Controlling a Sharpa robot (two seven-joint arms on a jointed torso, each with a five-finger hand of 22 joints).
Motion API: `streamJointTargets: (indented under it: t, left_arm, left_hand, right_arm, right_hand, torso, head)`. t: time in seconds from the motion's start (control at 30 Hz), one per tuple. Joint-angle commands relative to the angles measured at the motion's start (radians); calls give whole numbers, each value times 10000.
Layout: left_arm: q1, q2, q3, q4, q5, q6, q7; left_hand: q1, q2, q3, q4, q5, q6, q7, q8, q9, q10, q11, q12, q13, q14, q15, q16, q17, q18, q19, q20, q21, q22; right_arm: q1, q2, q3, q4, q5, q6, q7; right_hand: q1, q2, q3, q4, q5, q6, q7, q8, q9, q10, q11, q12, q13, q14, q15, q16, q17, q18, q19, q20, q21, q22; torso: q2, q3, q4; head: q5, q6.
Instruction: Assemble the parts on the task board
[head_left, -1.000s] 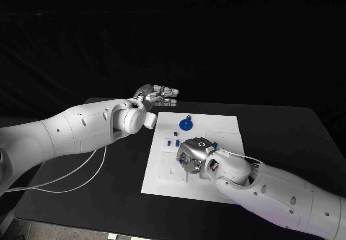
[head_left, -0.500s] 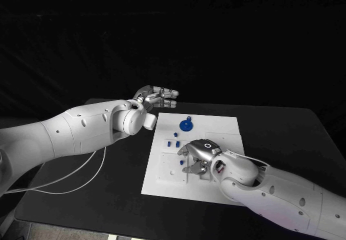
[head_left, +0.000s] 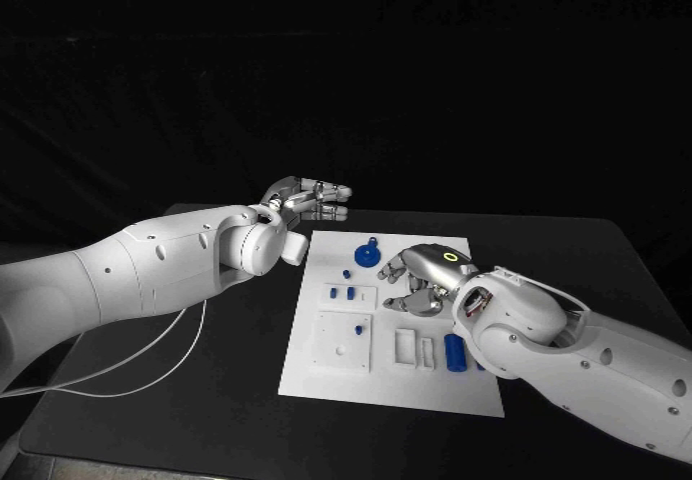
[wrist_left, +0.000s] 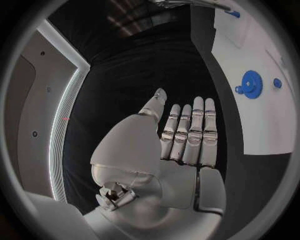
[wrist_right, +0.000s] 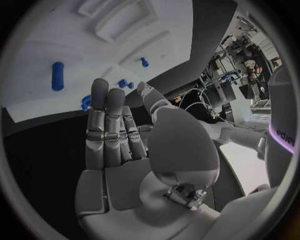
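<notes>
One task board (head_left: 332, 372), two empty hands (head_left: 414, 277).

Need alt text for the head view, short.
A white task board lies on a black table, with the right robot hand hovering open over its middle. Small blue parts include a gear and a cylinder. The left robot hand is raised, open, beyond the board's far-left corner.
</notes>
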Motion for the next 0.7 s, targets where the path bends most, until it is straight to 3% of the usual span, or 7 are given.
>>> streamJointTargets:
  t: [0.03,0.17,0.33,0.47,0.53,0.6,0.7]
  left_arm:
    - [34,3,9,15,45,134,56]
    - [33,2,8,8,45,150,65]
    - [32,0,8,5,45,166,66]
    - [32,-6,7,13,45,170,63]
    - [32,-2,7,14,45,176,63]
    - [32,7,8,17,45,183,56]
    - [32,7,8,18,45,170,34]
  left_hand:
    - [40,-49,4,75,3,-53,48,9,-3,-47,-1,58,4,-44,6,-14,-9,93,31,59,40,-15]
    - [40,-49,4,75,3,-53,48,9,-3,-47,-1,58,4,-44,6,-14,-9,93,31,59,40,-15]
    - [40,-49,4,75,3,-53,48,9,-3,-47,-1,58,4,-44,6,-14,-9,93,31,59,40,-15]
    - [40,-49,4,75,3,-53,48,9,-3,-47,-1,58,4,-44,6,-14,-9,93,31,59,40,-15]
    - [40,-49,4,75,3,-53,48,9,-3,-47,-1,58,4,-44,6,-14,-9,93,31,59,40,-15]
    - [40,-49,4,75,3,-53,48,9,-3,-47,-1,58,4,-44,6,-14,-9,93,31,59,40,-15]
    - [86,-52,27,55,4,-86,70,7,-4,-33,-3,57,3,-36,1,-13,-8,92,33,53,55,-38]
  right_arm:
    - [127,-257,126,77,485,803,-132]
    - [329,-621,283,-86,653,1310,-182]
    - [421,-749,348,-487,670,1755,-213]
    - [417,-661,362,-738,660,1929,-180]
    - [387,-586,362,-862,610,1950,-196]
    - [339,-478,339,-1050,514,2026,-228]
    - [286,-381,288,-1225,457,2089,-228]
  right_hand:
    - [-232,-49,302,-204,-28,51,13,-13,10,127,-20,-45,-4,-8,-69,75,4,-115,333,-104,81,28]
    - [-345,-46,433,-388,-27,71,-50,-15,9,96,-30,-46,-1,-18,-73,103,18,-126,313,-109,112,52]
    - [-332,-34,194,-368,-186,-30,-14,-13,8,-178,30,-48,4,22,-34,153,36,-69,349,-86,160,74]
    - [-195,-57,-184,-118,-538,-264,-8,-18,1,-411,82,-39,4,9,25,160,20,7,335,-3,150,34]
    - [26,-118,-576,365,-1002,-387,-42,-14,1,-585,101,-10,4,-3,44,169,-6,13,339,23,102,-56]
    - [140,-206,-426,534,-1226,-376,-73,-36,-9,-729,122,-20,4,5,54,183,-19,8,351,24,133,-90]
    - [181,-192,-381,579,-1204,-334,-98,-20,-1,-741,125,-34,1,1,49,185,-27,9,345,24,138,-112]
  torso:
    - [-12,3,-16]
    - [-8,1,-20]
    - [0,9,-28]
    - [0,21,-50]
    - [3,23,-33]
    - [-1,18,-35]
    - [-3,1,-11]
  head:
    - [-100,71]
    - [-165,112]
    - [-277,185]
    - [-325,266]
    - [-368,282]
    - [-419,270]
    - [-455,250]
